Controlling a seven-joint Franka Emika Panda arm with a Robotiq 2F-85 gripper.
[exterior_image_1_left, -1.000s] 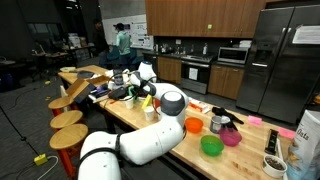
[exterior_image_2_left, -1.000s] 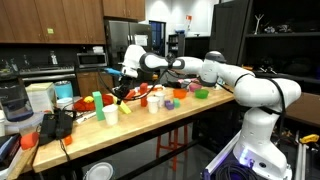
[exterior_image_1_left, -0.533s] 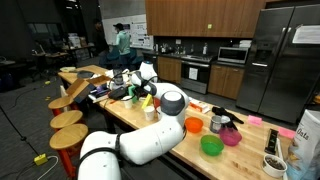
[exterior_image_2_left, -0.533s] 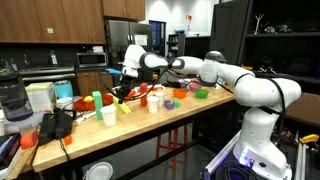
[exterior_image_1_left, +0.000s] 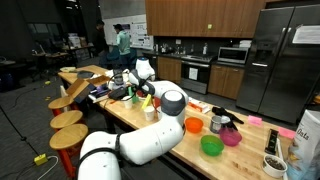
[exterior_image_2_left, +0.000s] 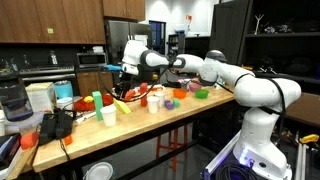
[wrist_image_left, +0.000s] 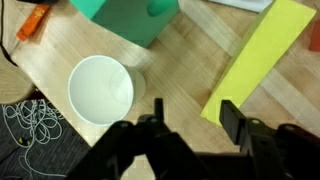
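Operator: Gripper (wrist_image_left: 190, 122) state?
Spotter: Your fingers (wrist_image_left: 232, 120) stand spread apart, with wooden table (wrist_image_left: 185, 70) and the near end of the yellow block showing between them. You grip nothing.
Operator: And the yellow block (wrist_image_left: 255, 55)?
Spotter: It lies tilted on the table, its near end just beside one of your fingertips. A white cup (wrist_image_left: 100, 88) stands upright near your other finger, with a green block (wrist_image_left: 125, 18) beyond it. In an exterior view your gripper (exterior_image_2_left: 128, 74) hangs above the table.
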